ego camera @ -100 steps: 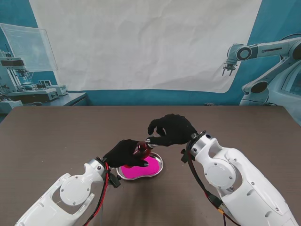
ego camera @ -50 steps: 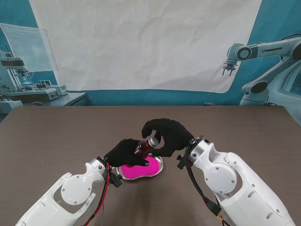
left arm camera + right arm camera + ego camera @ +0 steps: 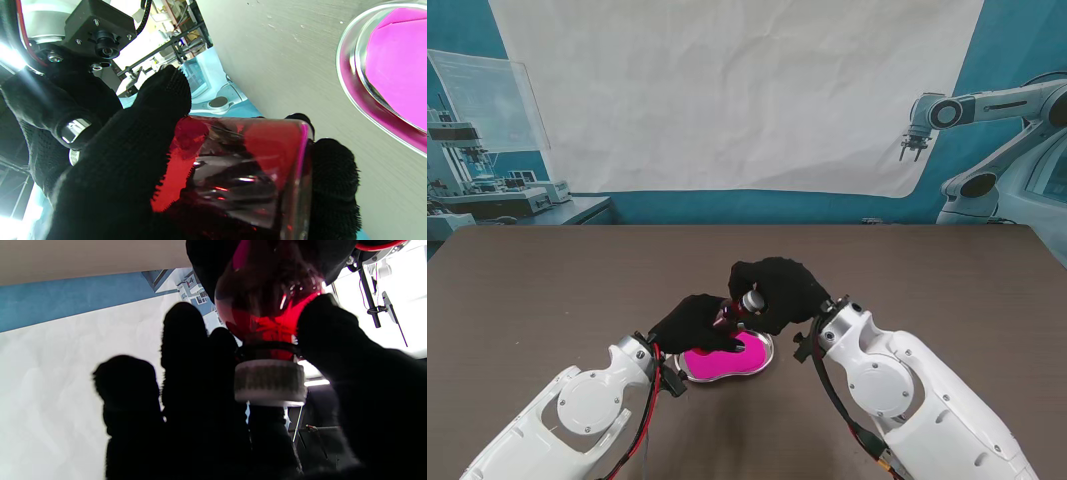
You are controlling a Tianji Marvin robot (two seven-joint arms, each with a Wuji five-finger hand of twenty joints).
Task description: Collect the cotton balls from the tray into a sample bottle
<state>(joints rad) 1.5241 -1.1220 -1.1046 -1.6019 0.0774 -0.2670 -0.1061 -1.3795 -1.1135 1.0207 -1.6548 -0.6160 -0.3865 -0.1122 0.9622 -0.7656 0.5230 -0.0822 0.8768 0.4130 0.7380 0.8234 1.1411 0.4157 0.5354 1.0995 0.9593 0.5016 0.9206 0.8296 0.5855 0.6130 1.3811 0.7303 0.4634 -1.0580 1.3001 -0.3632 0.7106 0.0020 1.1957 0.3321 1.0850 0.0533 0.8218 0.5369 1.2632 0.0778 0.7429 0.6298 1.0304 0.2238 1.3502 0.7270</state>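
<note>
**Red bottle held over the tray**

You had the left hand (image 3: 695,322) wrapped around a translucent red sample bottle (image 3: 728,315), tilted just above the metal tray (image 3: 765,352) with its pink liner. Your right hand (image 3: 777,290) was closing around the bottle's ribbed white cap (image 3: 269,382).

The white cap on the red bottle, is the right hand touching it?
Touching. The right wrist view shows the right hand with fingers around the white cap and neck of the red bottle.

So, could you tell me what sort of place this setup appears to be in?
Probably a robotics lab: an industrial robot arm at the right and lab equipment on a bench at the left are printed on the blue backdrop, and a white backdrop sheet hangs behind the table.
</note>
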